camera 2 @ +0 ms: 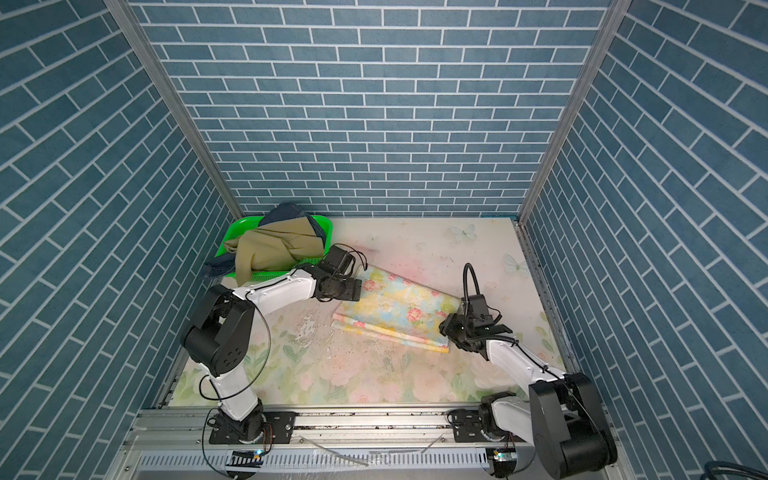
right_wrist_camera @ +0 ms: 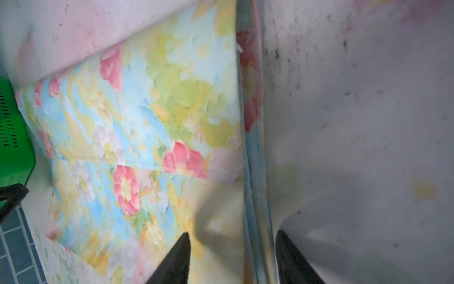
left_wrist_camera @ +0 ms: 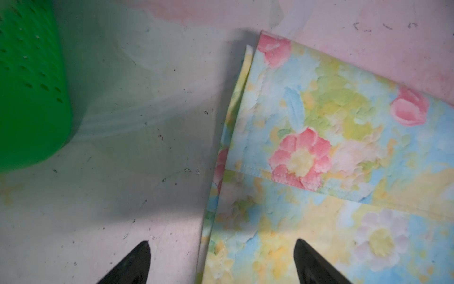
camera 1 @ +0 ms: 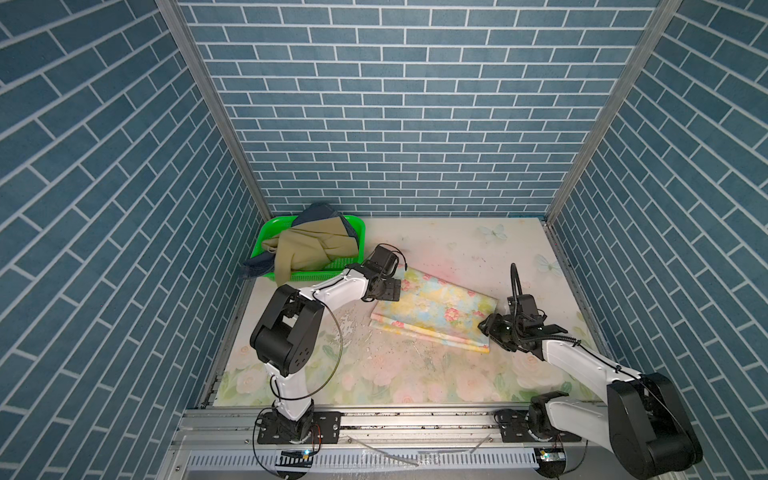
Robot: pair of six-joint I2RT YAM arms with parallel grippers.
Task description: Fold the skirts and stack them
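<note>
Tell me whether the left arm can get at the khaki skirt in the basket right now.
Probably yes: the khaki skirt lies on top in the green basket, uncovered, and the open left gripper hangs close beside it.

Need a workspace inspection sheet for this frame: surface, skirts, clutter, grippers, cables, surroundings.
surface: floral-print table, scuffed and speckled near the middle.
job's things: floral skirt folded flat mid-table; olive skirt heaped in the green basket, spilling over its front rim; denim skirt under it.
clutter: green basket, far left corner; nothing else seen.
grippers: left gripper jaws open, straddling the floral skirt's edge; right gripper jaws half-open, closing over the opposite edge.
cables: black loop off the left arm; black hose arching over the right wrist.
surroundings: blue brick-pattern walls on three sides; metal rail in front.
</note>
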